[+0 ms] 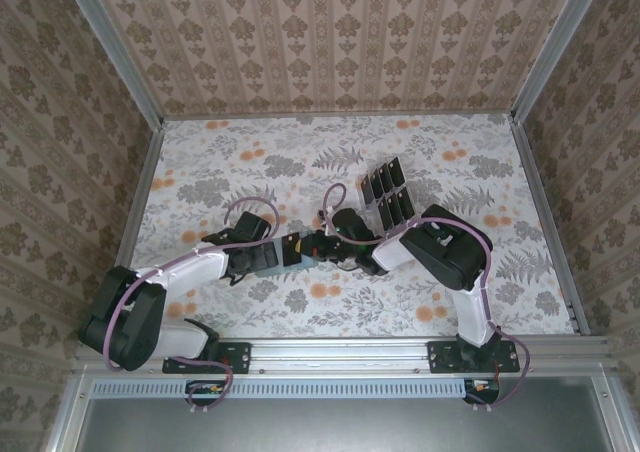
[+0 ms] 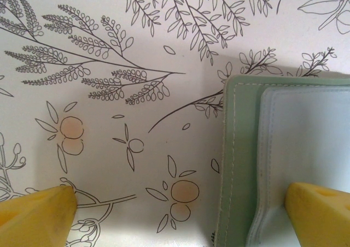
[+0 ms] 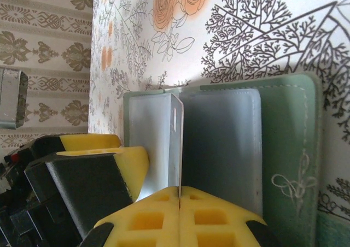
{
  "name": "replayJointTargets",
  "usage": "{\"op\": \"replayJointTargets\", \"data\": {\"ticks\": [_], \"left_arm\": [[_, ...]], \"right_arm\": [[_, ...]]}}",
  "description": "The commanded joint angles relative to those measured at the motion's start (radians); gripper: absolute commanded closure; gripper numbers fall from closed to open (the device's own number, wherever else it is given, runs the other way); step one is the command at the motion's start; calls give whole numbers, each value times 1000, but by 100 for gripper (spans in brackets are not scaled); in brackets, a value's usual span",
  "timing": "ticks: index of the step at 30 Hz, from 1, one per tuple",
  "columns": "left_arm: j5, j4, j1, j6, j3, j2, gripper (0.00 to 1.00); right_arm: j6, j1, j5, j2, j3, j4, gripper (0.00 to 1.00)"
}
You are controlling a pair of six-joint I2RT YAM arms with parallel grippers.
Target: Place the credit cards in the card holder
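Down at centre table (image 1: pixel 250 152), we see the left arm (image 1: pixel 200 267) and the right arm (image 1: pixel 440 247) reaching in from either side, wrists meeting nose to nose over the floral cloth. Just beyond them the spare credit cards (image 1: pixel 385 194) lie in short rows, glossy black, side by side.

On the left wrist camera we have the left gripper (image 2: pixel 178 214) with its jaws spread wide and nothing between them. One yellow fingertip (image 2: pixel 38 214) hangs over bare cloth. The other one sits over the grey inside of the card holder (image 2: pixel 238 165). The holder lies flat and open at the right of that view, its green edge stitched in pale thread.

On the right wrist camera, the right gripper (image 3: pixel 180 203) has its yellow pads pressed tight together on a thin credit card (image 3: pixel 177 143). The card stands on edge, rising straight from the pads over the holder's grey inside, between a paler panel on the left and a darker pocket on the right. Seen edge-on and catching glare, it reads pale grey rather than black, so we take it for one of the set with some caution. We cannot tell whether its far end touches the pocket. A stitched bow (image 3: pixel 291 186) marks the holder's green cover at the right. The left gripper's yellow finger sits just beside the holder's left side.
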Motion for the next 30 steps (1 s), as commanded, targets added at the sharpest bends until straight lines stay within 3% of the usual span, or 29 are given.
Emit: {"op": "replayJointTargets", "data": {"ticks": [1,30], "left_arm": [[-24,-70,9,-7,-25,6,0],[-26,-71,9,-6,-24,6,0]], "right_arm": [[9,-4,-4,10,-24,21,100],[79,13,-30,67,-23,126,100]]}}
